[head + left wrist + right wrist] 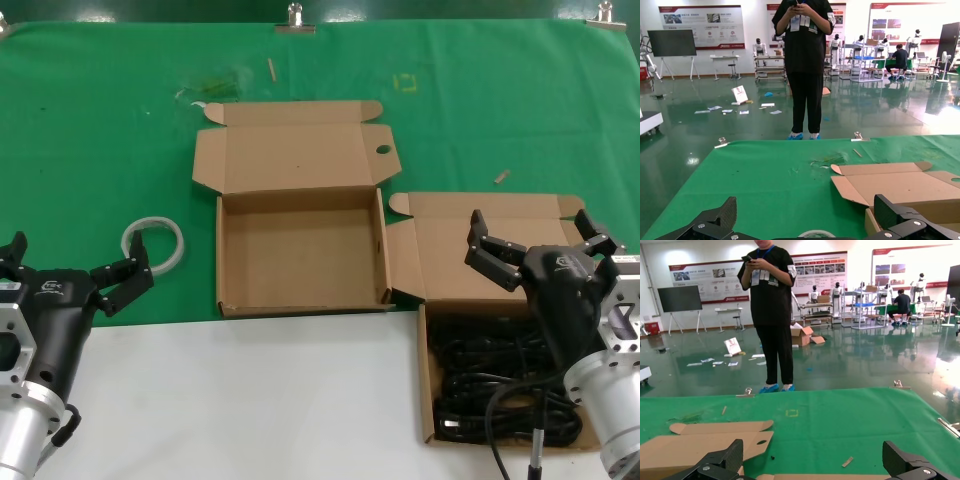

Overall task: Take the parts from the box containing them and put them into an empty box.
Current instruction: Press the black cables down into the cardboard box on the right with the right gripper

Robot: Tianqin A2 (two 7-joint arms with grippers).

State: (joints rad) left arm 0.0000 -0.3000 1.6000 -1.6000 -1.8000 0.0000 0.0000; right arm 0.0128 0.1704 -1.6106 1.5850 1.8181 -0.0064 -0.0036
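The right end effector (532, 243) hangs at the right of the head view with its black fingers spread wide and nothing between them, poised over the back of the box containing the parts (423, 330), just in front of that box's raised lid. Behind it the black wrist housing slopes down and toward the lower right corner of the frame, ending in a silver cylindrical joint, with a black cable looping across the box below. Under the wrist, the parts (490, 385) lie as a dark tangle of glossy coiled cords filling the tray (single bundles are hard to tell apart). The left end effector (75, 263) sits at the lower left of the frame, likewise wide open and holding nothing, its fingers pointing up and to the right, above the line where the green cloth meets the white front of the table (260, 400); its arm runs back down to the lower left corner. Just beyond its upper fingertip lies a white tape ring (154, 243) on the green cloth. In the centre of the frame stands the empty box (300, 305), its tray bare and its lid folded back, with a small gap to the cord box at their near corners.
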